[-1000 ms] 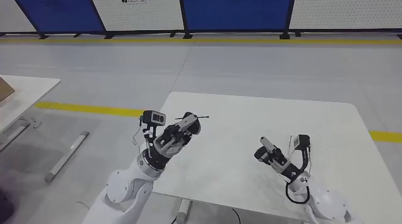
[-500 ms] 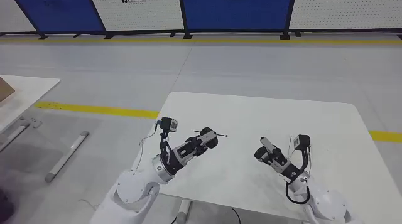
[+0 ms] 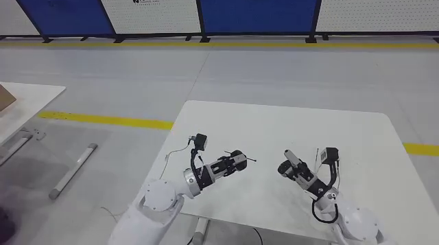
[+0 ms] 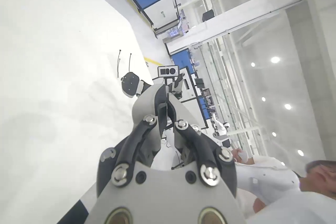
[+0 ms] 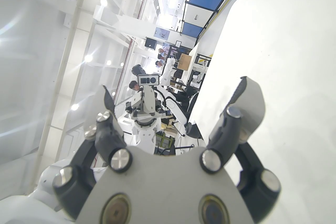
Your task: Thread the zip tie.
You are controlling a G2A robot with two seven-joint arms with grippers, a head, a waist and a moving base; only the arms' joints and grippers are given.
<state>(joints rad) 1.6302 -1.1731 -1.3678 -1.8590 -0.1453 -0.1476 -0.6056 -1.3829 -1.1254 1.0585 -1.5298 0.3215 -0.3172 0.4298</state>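
The left gripper (image 3: 241, 160) hovers over the white table (image 3: 329, 125), pinching a thin black zip tie (image 3: 251, 159) that pokes out of it — the right gripper (image 5: 175, 89), spread wide, hangs nearby.

Bright, even light; ceiling lamps (image 4: 275, 59) flare white.

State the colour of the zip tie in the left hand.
Black zip tie; top view shows it best.
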